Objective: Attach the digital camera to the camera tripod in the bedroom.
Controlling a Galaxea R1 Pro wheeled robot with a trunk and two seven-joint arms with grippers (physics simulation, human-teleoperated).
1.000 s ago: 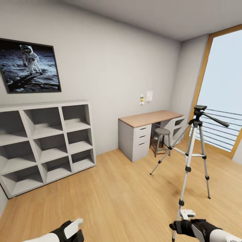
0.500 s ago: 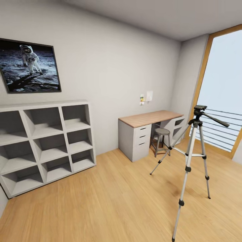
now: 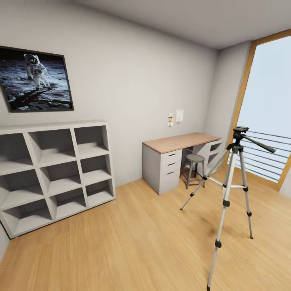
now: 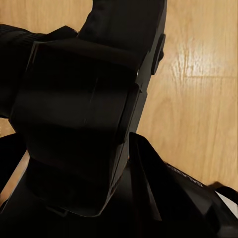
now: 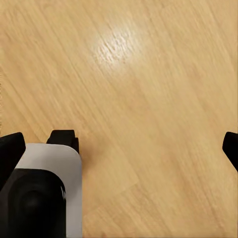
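Black end effector [image 5: 144, 148] fingers with a white-and-black housing behind.

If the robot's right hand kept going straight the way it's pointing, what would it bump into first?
Probably the wood floor. The right hand points straight at bare planks, fingers spread wide apart, with nothing in between as far as the picture shows.

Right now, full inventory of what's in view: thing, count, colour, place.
camera tripod: 1, silver legs, black head and pan handle, standing on the floor at right, before the window
digital camera: 1, black, close up in the left wrist view, held between the left fingers
cube shelf: 1, white, against the left wall
astronaut picture: 1, black frame, on the wall above the shelf
desk: 1, wood top, white drawers, far wall
stool: 1, grey metal, under the desk
window: 1, wood frame, railing behind, right
floor: light wood
right fingers: black tips, spread apart over bare floor
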